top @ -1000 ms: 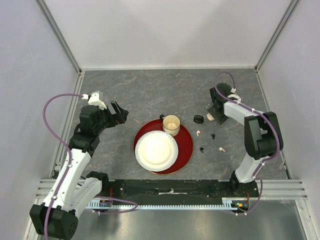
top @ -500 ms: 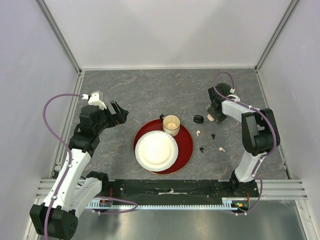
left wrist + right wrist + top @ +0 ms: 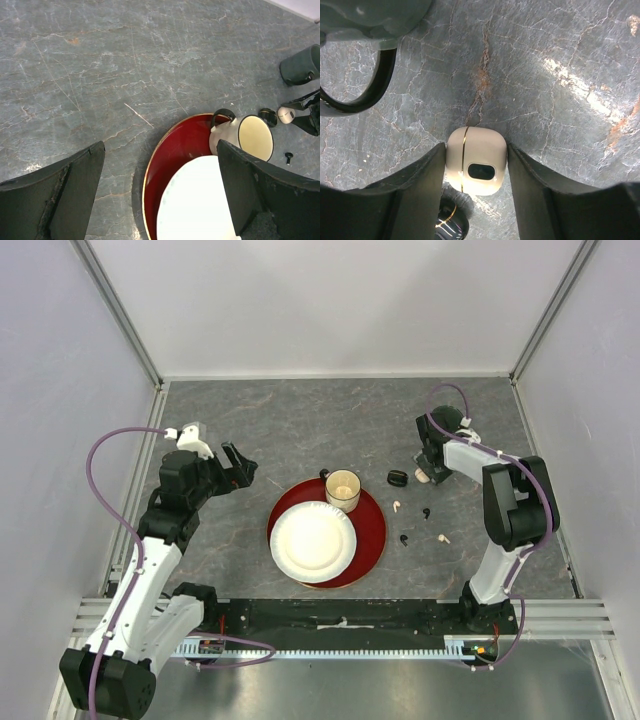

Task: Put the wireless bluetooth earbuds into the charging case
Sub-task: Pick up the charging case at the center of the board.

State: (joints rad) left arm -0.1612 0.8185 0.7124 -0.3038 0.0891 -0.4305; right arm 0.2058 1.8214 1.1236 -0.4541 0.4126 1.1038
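From above, my left gripper (image 3: pixel 236 466) hangs over the grey table (image 3: pixel 300 420), left of the red tray (image 3: pixel 374 525). Its jaws are wide apart and hold nothing. The tray carries a white paper plate (image 3: pixel 312 540) and a cream mug (image 3: pixel 343 488). My right gripper (image 3: pixel 424 468) is down at the table on the tray's right, at the white charging case (image 3: pixel 421 476). The black charging case (image 3: pixel 397 478) lies just beside it. Four buds lie loose on the table nearer my bases, none in a case: a white earbud (image 3: pixel 398 506) by the tray's rim, a black earbud (image 3: pixel 427 512), a second black earbud (image 3: pixel 404 539) and a second white earbud (image 3: pixel 442 537).

My left wrist shows my left fingers (image 3: pixel 60 190) splayed, with the tray, plate and mug between them. Both cases sit small at the far right.

My right wrist shows the white case, gold-seamed, resting on the table. My right fingers (image 3: pixel 420 195) press against its two sides, clamped on it. A dark glossy thing (image 3: pixel 449 226) peeks out below it.
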